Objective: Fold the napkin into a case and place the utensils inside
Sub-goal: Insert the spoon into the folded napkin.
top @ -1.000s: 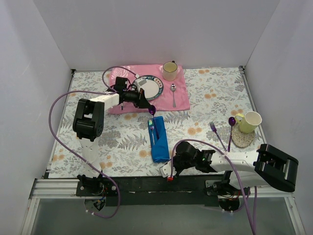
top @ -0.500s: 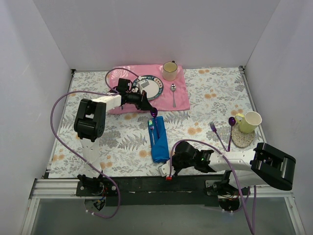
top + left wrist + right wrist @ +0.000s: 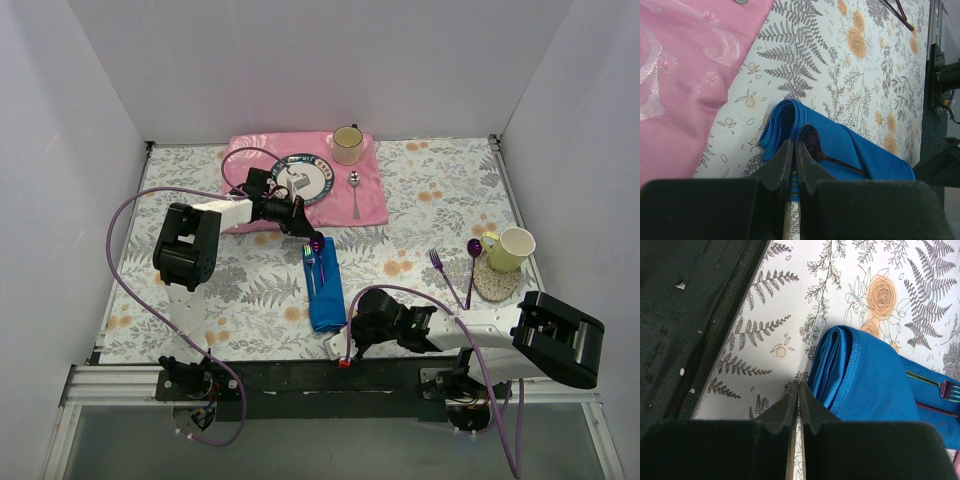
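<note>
Floral-print table (image 3: pixel 420 220) inside white walls, with pink placemat (image 3: pixel 372 205) spread toward 11 o'clock from centre. At 6 o'clock from centre, blue case (image 3: pixel 327 295) lying lengthwise, open mouth facing 12 o'clock. At that mouth, left gripper (image 3: pixel 793 146), fingers clenched on the bowl end of iridescent spoon (image 3: pixel 810 141), with handle reaching into the fold. At 5 o'clock of the case, just beside its near end, right gripper (image 3: pixel 798 387), fingers pressed together on nothing. Tucked in alongside, fork (image 3: pixel 309 256), tines poking out at 12 o'clock
</note>
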Motion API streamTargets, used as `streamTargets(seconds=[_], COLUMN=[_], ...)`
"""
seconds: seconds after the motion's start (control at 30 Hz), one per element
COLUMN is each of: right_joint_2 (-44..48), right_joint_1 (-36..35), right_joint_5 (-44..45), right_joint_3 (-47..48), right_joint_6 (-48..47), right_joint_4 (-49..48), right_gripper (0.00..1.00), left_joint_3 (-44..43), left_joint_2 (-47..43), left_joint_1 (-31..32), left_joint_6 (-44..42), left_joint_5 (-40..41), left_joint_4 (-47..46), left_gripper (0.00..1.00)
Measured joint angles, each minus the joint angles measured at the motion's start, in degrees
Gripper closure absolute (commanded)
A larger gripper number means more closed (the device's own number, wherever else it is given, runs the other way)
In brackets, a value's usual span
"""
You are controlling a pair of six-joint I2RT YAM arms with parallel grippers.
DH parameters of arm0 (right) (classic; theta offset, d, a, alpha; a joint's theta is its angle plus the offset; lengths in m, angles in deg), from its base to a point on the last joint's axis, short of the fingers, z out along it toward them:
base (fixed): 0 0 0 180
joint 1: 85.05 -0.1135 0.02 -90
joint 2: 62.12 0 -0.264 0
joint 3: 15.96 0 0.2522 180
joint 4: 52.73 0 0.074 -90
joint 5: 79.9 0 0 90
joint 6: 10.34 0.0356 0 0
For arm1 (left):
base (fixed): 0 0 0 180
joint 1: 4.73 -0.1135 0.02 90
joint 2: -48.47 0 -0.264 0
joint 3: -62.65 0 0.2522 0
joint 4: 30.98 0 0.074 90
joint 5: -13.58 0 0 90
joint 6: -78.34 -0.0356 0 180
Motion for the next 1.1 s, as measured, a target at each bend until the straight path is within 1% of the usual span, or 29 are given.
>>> streamTargets(seconds=[0.57, 0.67, 0.7, 0.83, 0.9, 0.97, 1.03, 1.1], right_joint_2=[-0.02, -0.02, 0.0, 0.0, 0.0, 0.0, 0.0, 0.0], right_joint_1=[-0.02, -0.02, -0.02, -0.02, -0.02, -0.02, -0.04, -0.02], right_joint_5=[0.2, 0.2, 0.2, 0.2, 0.2, 0.2, 0.2, 0.2], right_joint_3=[-0.74, -0.85, -0.87, -0.94, -0.96, -0.96, -1.01, -1.03], right_joint_6=[-0.02, -0.02, -0.02, -0.02, -0.02, -0.02, -0.02, -0.02], right_joint_4=[-1.55, -1.7, -1.75, -1.92, -1.97, -2.01, -2.08, -2.14], right_gripper=[0.89, 0.89, 0.89, 0.89, 0.89, 0.89, 0.89, 0.89], left_joint_3=[2.93, 2.95, 2.95, 3.54, 4.15, 5.14, 6.47, 7.21], left_joint_2=[-1.44, -1.75, -1.88, -3.54, -5.09, -7.1, -9.62, -11.54], left_joint_1=[2.49, 2.73, 2.82, 3.06, 3.13, 3.23, 3.37, 3.5], left_joint_6=[-0.13, -0.11, -0.11, -0.11, -0.13, -0.2, -0.55, -1.01], left_joint_5=[0.22, 0.46, 0.61, 2.51, 3.67, 4.92, 6.29, 7.21], left_joint_4=[-0.02, -0.07, -0.09, -0.61, -1.33, -2.64, -4.37, -5.6], left_gripper=[1.0, 0.89, 0.83, 0.7, 0.67, 0.61, 0.59, 0.53])
